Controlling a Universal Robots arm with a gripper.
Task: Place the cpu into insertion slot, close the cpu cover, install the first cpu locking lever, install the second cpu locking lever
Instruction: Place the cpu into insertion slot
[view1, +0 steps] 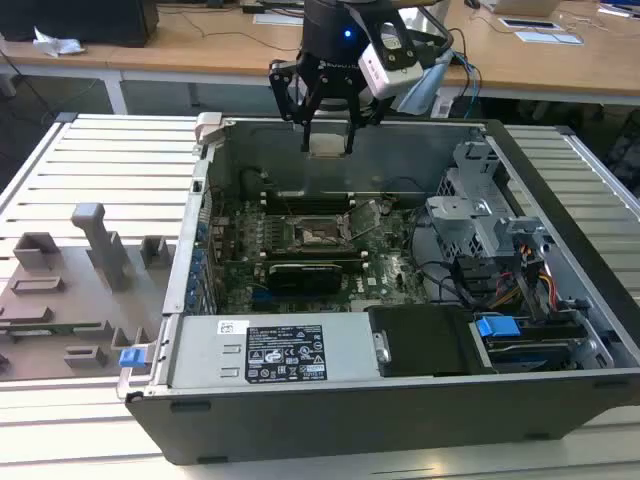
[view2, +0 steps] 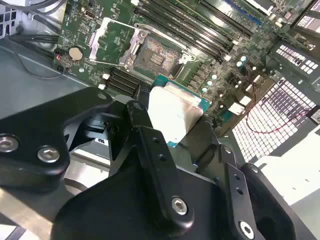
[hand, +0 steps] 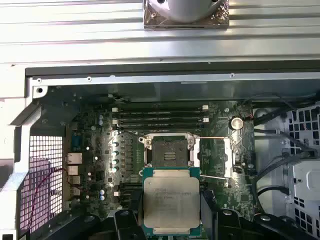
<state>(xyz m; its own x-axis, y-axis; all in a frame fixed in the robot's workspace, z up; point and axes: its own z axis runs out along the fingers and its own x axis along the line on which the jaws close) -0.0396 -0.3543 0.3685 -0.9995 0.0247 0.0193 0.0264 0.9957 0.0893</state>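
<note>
My gripper (view1: 328, 140) hangs above the open computer case, shut on the cpu (view1: 328, 146), a small square chip with a pale metal face. In both wrist views the cpu (hand: 171, 200) (view2: 175, 115) sits between the black fingers (hand: 131, 212). The insertion slot (view1: 320, 233) (hand: 169, 151) (view2: 155, 54) lies bare on the green motherboard, well below the chip. The cpu cover (hand: 216, 157) (view2: 112, 42) is swung open beside the socket, towards the exterior view's right (view1: 368, 218). Thin metal levers (hand: 214, 176) stand loose by the cover.
A long black card (view1: 315, 272) lies just in front of the socket. A labelled metal shroud (view1: 290, 350) fills the case's front. A drive cage with cables (view1: 480, 215) is on the exterior view's right. A grey fixture (view1: 70, 290) rests on the slatted table.
</note>
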